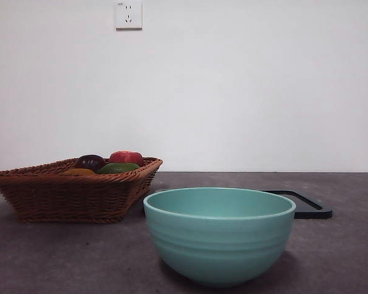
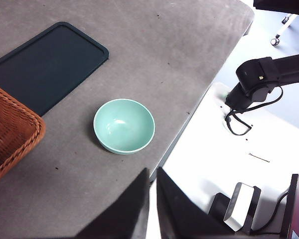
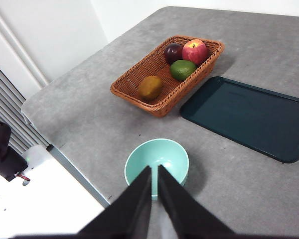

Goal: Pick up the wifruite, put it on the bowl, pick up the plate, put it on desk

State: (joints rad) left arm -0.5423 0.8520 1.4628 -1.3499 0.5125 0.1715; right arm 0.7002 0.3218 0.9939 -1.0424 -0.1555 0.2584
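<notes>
- fruit [image 3: 150,87] sitting in the wicker basket [image 3: 134,87], near the end away from the others
- bowl [image 1: 219,235] empty on the counter [image 1: 343,257], beside a dark tray [image 3: 249,117]
- left gripper [image 2: 152,186] and right gripper [image 3: 154,181] both nearly closed, holding nothing, up above the counter

wifruite [image 3: 150,87] in basket [image 3: 139,83]; bowl [image 1: 219,235] before tray [image 1: 306,204], on desk [image 1: 61,257]

We see a wicker basket [image 3: 164,94] holding a red fruit [image 3: 195,51], a dark purple fruit [image 3: 173,52] and a green fruit [image 3: 183,69], the three close together at one end. Just beside the basket we see a flat dark tray [image 3: 249,117]. On the wall sits a white socket [image 1: 128,15].
</notes>
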